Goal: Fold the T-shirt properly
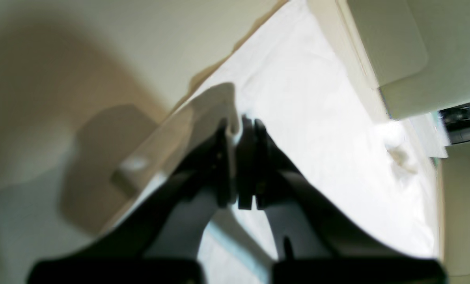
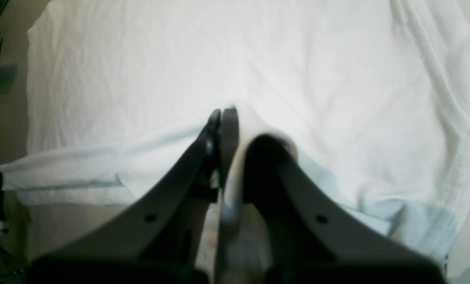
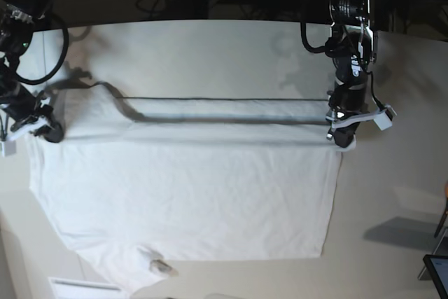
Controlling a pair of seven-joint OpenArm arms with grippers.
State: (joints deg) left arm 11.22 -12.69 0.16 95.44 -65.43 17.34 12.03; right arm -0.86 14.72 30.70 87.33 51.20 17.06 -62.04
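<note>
In the base view, the right gripper point(image 3: 47, 131) is sitting at the left of the picture, pressed together and pinching a corner of the large plain white cotton T-shirt point(image 3: 189, 201). Its fingertips are lost in dark shadow there, so the pinch itself is hard to make out. The right wrist view is showing it more plainly: fabric is bunching up between the closed fingers point(image 2: 223, 118), and the shirt is spreading away ahead of that gripper, with a hemmed edge running off to one side. The pale off-white surface point(image 3: 210, 47) is carrying the shirt, which is lying flat between the two grippers and toward the camera, its lifted far edge stretched taut from one gripper to the other. At the right of the base view, the left gripper point(image 3: 341, 138) is also closed on the shirt's other corner. The left wrist view is blurred, yet a strip of white cloth is showing between the closed fingers point(image 1: 223, 157). Both the base view and the left wrist view are showing a small bunched bit of the shirt.
</note>
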